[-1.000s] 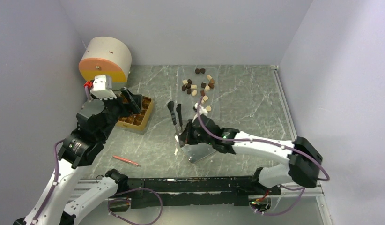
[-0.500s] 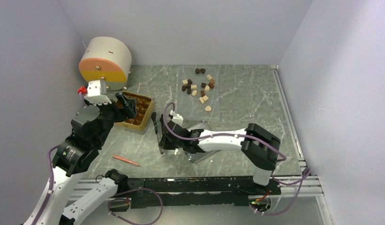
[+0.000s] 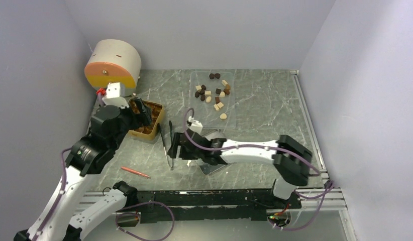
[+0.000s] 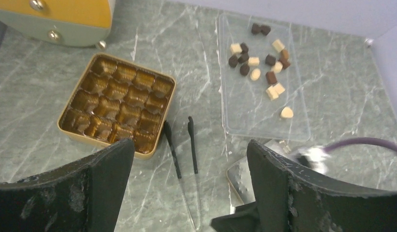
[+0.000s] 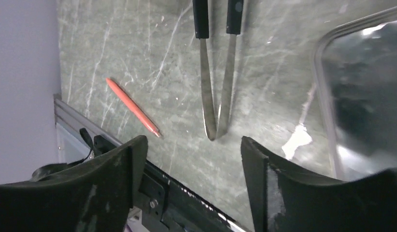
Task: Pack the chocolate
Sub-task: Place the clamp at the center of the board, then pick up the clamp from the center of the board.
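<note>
Several chocolate (image 3: 213, 93) pieces, dark brown, mid brown and cream, lie on a clear plastic tray (image 3: 229, 111) at the back; the left wrist view shows the chocolate (image 4: 262, 67) too. The golden-tan compartment box (image 3: 146, 120) (image 4: 119, 104) sits at the left. Black-tipped metal tongs (image 3: 168, 143) (image 4: 182, 145) (image 5: 216, 87) lie flat on the table beside the box. My right gripper (image 3: 175, 146) (image 5: 192, 145) hangs open just behind the tongs' bend, holding nothing. My left gripper (image 3: 141, 111) (image 4: 189, 159) is open and empty above the box's near edge.
A red-orange pen (image 3: 135, 172) (image 5: 133, 107) lies near the front rail. A shiny clear lid (image 3: 214, 163) (image 5: 365, 87) rests under the right arm. A cream and orange drum (image 3: 113, 68) stands at the back left corner. Walls close in on three sides.
My right arm swung left with the tongs, then its jaws opened and let them go onto the table beside the box. The left gripper shifted slightly over the box.
</note>
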You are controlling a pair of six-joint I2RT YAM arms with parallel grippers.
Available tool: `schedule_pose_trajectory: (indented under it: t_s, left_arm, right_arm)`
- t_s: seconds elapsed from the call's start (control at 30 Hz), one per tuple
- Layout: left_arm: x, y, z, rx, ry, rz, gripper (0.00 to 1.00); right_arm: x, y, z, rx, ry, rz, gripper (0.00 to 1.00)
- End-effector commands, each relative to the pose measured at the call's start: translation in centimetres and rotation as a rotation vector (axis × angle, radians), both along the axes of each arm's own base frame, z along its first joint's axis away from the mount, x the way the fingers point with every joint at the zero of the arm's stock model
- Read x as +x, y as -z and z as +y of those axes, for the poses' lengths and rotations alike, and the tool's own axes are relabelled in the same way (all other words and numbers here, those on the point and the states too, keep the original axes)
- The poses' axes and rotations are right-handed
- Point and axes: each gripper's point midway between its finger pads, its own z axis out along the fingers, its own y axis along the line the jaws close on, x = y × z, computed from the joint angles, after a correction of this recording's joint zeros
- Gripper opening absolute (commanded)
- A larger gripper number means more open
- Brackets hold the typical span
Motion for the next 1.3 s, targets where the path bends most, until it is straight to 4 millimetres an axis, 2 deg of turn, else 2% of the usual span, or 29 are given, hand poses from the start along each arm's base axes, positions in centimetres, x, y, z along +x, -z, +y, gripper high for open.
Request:
schedule_pose_trajectory:
  t_s: [0.0, 0.03, 0.07, 0.33, 0.43, 0.5, 0.63, 0.73, 0.93, 1.27]
  left_arm:
    - [1.1, 3.7, -1.5, 0.033, 0.03, 0.143, 0.93]
    - [1.3, 4.5, -1.9, 0.042, 0.043, 0.17, 0.93]
    - [1.5, 5.2, -2.6, 0.048, 0.074, 0.196, 0.96]
    - [2.7, 9.9, -5.7, 0.077, 0.197, 0.352, 0.97]
    - [2.2, 13.3, -7.3, 0.07, 0.263, 0.465, 0.92]
    - [1.6, 16.5, -7.5, 0.083, 0.254, 0.574, 0.88]
    - [0.0, 20.8, -8.0, 0.125, 0.22, 0.682, 0.8]
    - [-0.6, 22.6, -8.7, 0.159, 0.2, 0.722, 0.74]
    - [-0.7, 24.8, -8.0, 0.197, 0.117, 0.752, 0.69]
    - [0.1, 27.1, -8.7, 0.178, 0.091, 0.763, 0.65]
  right_arm:
    - [1.1, -4.0, -4.7, -0.001, 0.103, -0.137, 0.89]
    - [1.1, -4.3, -5.8, -0.008, 0.122, -0.152, 0.98]
    - [1.1, -4.6, -7.0, -0.012, 0.143, -0.164, 1.0]
    - [0.8, -7.1, -15.3, -0.037, 0.282, -0.266, 1.0]
    - [0.8, -7.8, -17.4, -0.026, 0.322, -0.297, 0.99]
    - [0.7, -8.1, -18.5, -0.019, 0.343, -0.311, 0.99]
    - [0.5, -8.4, -19.6, -0.013, 0.348, -0.325, 0.98]
    - [0.4, -8.6, -20.0, -0.019, 0.341, -0.339, 0.98]
    - [0.5, -8.7, -20.8, -0.063, 0.345, -0.352, 0.98]
    - [0.3, -9.3, -22.0, -0.056, 0.348, -0.378, 0.98]
